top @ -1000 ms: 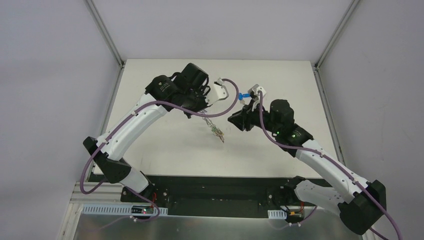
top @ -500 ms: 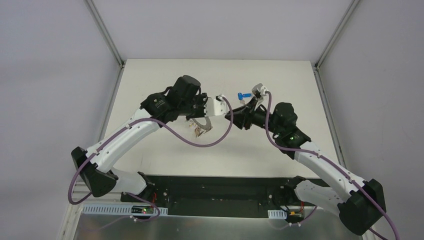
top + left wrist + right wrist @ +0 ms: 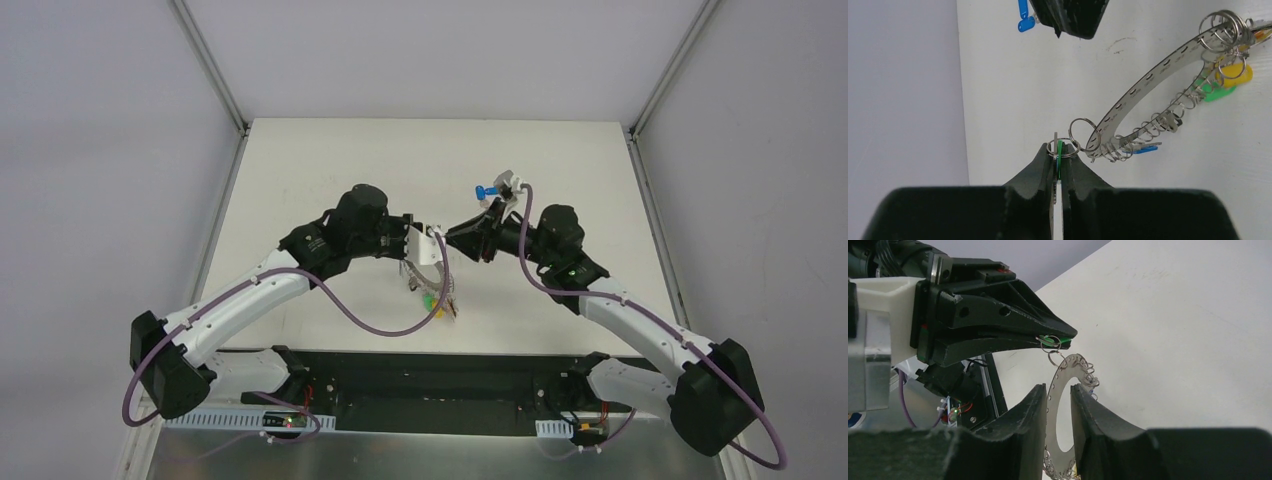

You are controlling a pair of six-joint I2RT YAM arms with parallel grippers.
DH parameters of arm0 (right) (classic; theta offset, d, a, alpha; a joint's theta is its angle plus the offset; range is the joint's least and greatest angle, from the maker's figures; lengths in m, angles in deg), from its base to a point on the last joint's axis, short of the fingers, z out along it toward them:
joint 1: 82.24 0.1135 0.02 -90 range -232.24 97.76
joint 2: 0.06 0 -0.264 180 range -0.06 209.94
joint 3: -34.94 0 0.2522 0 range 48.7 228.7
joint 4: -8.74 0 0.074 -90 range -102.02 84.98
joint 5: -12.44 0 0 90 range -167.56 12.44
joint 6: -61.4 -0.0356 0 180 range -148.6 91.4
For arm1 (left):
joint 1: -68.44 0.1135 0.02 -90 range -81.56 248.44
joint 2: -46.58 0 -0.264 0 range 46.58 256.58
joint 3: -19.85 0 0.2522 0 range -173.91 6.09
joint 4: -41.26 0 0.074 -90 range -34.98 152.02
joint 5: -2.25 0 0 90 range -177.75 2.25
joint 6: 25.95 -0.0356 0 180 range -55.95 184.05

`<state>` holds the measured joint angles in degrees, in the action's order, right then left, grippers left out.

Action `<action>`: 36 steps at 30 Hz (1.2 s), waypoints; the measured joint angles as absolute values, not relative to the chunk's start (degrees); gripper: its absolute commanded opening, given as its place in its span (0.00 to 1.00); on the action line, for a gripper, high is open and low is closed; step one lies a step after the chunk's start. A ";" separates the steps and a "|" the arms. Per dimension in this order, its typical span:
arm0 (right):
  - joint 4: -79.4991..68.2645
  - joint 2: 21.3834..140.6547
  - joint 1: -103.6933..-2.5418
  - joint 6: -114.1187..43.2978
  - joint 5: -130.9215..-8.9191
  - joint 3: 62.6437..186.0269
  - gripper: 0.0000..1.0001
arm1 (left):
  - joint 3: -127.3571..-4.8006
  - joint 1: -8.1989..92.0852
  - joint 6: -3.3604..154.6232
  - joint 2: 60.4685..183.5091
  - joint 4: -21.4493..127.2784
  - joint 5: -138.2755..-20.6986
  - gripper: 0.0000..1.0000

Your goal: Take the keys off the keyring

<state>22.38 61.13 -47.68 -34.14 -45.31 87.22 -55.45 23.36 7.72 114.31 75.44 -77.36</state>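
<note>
My left gripper [image 3: 1059, 147] is shut on a green-headed key [image 3: 1059, 156] with a small split ring. The keyring [image 3: 1148, 82], a flat grey perforated hoop, hangs from that ring over the table. Yellow [image 3: 1234, 74], green [image 3: 1217, 94] and blue [image 3: 1144, 148] keys and several small rings hang on it. In the top view the left gripper [image 3: 428, 252] holds the keyring [image 3: 432, 278] at centre. My right gripper [image 3: 455, 235] is open and empty, facing the keyring [image 3: 1050, 404] from close by without touching it. In the right wrist view the keyring shows between the open fingers [image 3: 1033, 405]. A loose blue key [image 3: 487, 190] lies on the table.
The white table [image 3: 300, 180] has metal frame posts at its far corners. The black base rail [image 3: 440, 375] runs along the near edge. The loose blue key also shows in the left wrist view [image 3: 1023, 15], beside the right gripper's dark tip [image 3: 1070, 17].
My left arm has swung down and toward the near edge, carrying the keyring with it. My right gripper has moved left and closer to the keyring. The loose blue key has stayed on the table.
</note>
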 measured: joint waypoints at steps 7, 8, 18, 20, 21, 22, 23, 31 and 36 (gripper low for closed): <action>29.28 65.24 -47.68 -32.41 -38.27 84.10 0.29 | -51.75 23.36 8.00 110.81 72.82 -75.17 0.00; 30.22 66.07 -47.68 -32.13 -37.36 84.08 0.28 | -51.54 23.38 8.04 110.13 72.69 -74.78 0.00; 37.85 74.70 -47.66 -31.03 -29.60 86.61 0.30 | -51.05 23.36 8.07 107.42 70.74 -72.61 0.00; 39.75 75.16 -47.66 -31.21 -28.42 86.92 0.30 | -51.05 23.38 8.09 107.42 70.66 -72.24 0.00; 40.63 75.33 -47.63 -31.21 -27.83 87.09 0.30 | -50.95 23.38 8.09 107.42 70.64 -71.87 0.00; 41.41 75.44 -47.59 -31.30 -27.26 87.33 0.30 | -50.90 23.36 8.11 107.42 70.64 -71.67 0.00; 42.13 75.55 -47.52 -31.38 -26.78 87.55 0.30 | -50.79 23.36 8.11 107.42 70.66 -71.48 0.00; 44.49 76.58 -46.43 -31.60 -24.24 89.69 0.30 | -50.51 23.36 8.20 107.42 70.66 -70.56 0.00; 44.41 78.11 -45.51 -31.32 -23.98 91.03 0.29 | -50.51 23.38 8.55 107.42 70.66 -70.21 0.00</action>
<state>44.41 78.11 -45.51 -31.32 -23.98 91.03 -50.51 23.38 8.55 107.42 70.66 -70.21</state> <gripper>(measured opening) 0.296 0.052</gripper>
